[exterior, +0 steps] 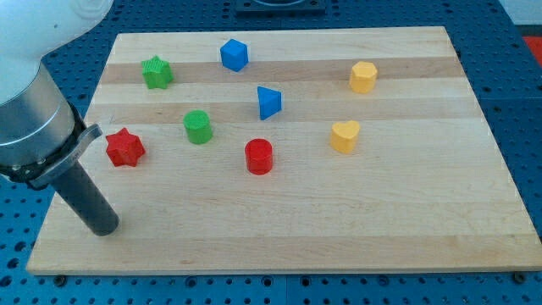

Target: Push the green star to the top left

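Green star (pixel 157 72) sits near tabletop (pixel 406 229) top-left, left of blue cube (pixel 234 55). No pincer visible; my tip (pixel 105 227) rests near bottom-left, below red star (pixel 124 147), holding nothing. Star likely light, stiff, may spin; push flat side from right.

The arm (pixel 30 102) is cut off by the view's left and top edges. A dark fixture (pixel 279 5) beyond the bench (pixel 406 220) is cropped by the top edge. The bench's bottom right corner meets the right edge.
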